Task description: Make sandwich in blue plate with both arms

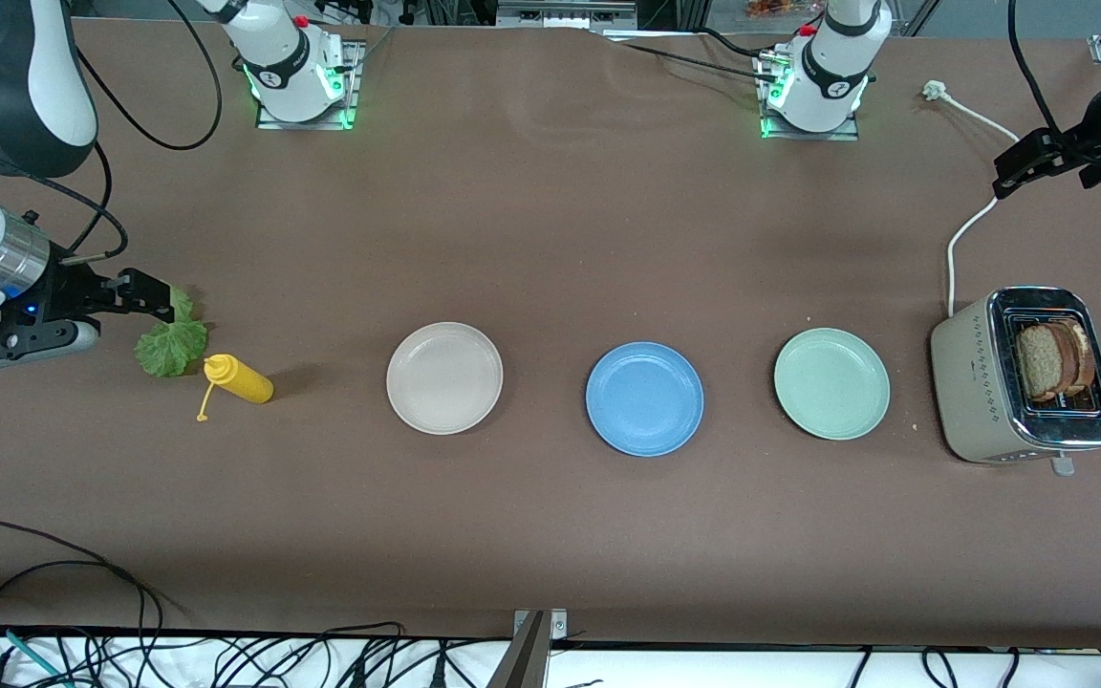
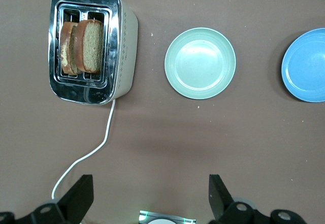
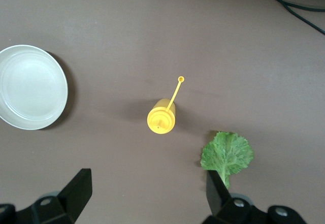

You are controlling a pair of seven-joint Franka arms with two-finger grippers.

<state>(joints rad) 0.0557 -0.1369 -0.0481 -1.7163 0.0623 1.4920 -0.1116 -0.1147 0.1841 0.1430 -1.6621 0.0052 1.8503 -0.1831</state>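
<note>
My right gripper (image 1: 154, 296) hangs open above the ruffled green lettuce leaf (image 1: 171, 344), ready to pick it. My left gripper (image 1: 1024, 164), also open, waits above the table near the steel toaster (image 1: 966, 382) holding brown bread slices (image 1: 1052, 358). The round blue plate (image 1: 644, 398) sits empty between two other plates.

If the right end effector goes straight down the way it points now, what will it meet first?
Probably the bare brown table between its open fingers. The lettuce leaf lies at one finger, so that finger may touch it first; depth is unclear.
</note>
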